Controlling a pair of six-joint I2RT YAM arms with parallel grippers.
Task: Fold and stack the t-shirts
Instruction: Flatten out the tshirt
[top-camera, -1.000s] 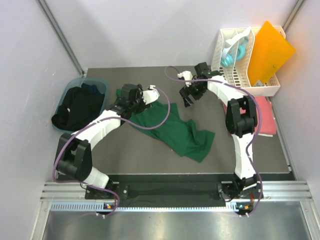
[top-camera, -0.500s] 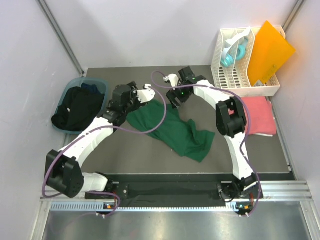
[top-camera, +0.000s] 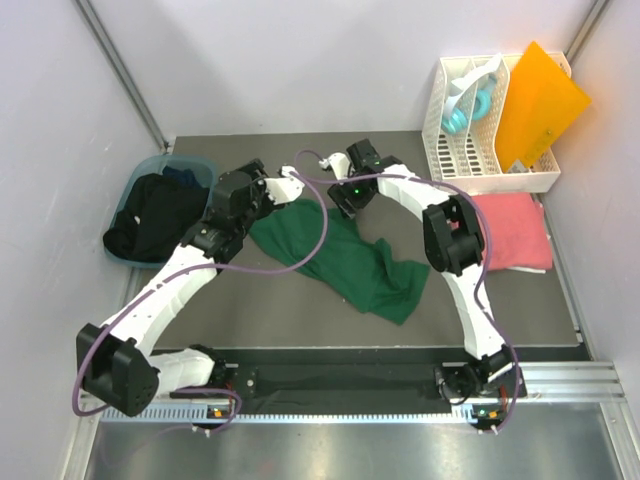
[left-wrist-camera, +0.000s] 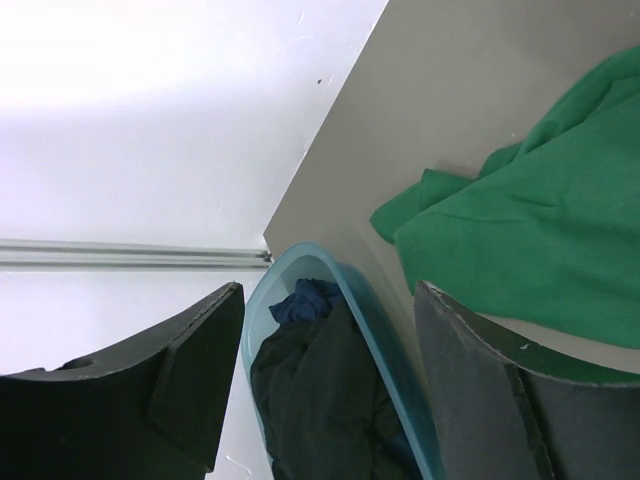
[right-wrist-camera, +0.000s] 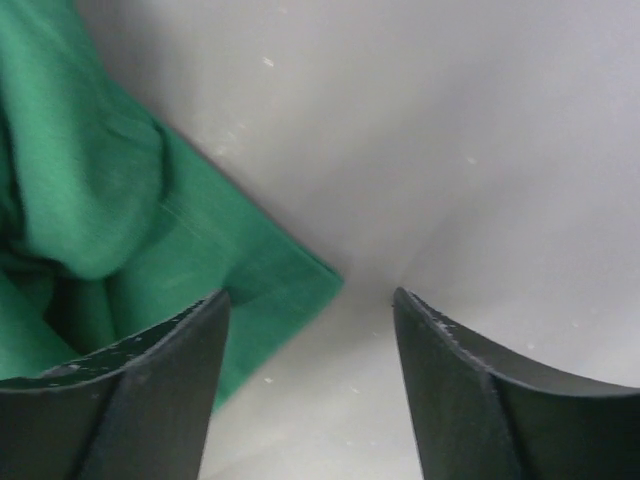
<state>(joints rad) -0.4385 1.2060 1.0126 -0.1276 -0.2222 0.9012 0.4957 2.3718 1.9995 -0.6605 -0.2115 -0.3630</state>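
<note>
Since 1 second ago your right gripper (right-wrist-camera: 310, 294) has moved left to the far edge of the green shirt (top-camera: 350, 265). Its fingers stand apart above the shirt's corner and grip nothing. Your left gripper (left-wrist-camera: 328, 290) has risen high above the table, also apart and empty. The shirt lies crumpled on the table (top-camera: 500, 310).

- You're seeing the dark green t-shirt (top-camera: 350, 262) lying crumpled, centre.
- The coral pink t-shirt (top-camera: 515, 232) is lying folded flat, right.
- Black shirts (top-camera: 155, 215) are sitting heaped, left.
</note>
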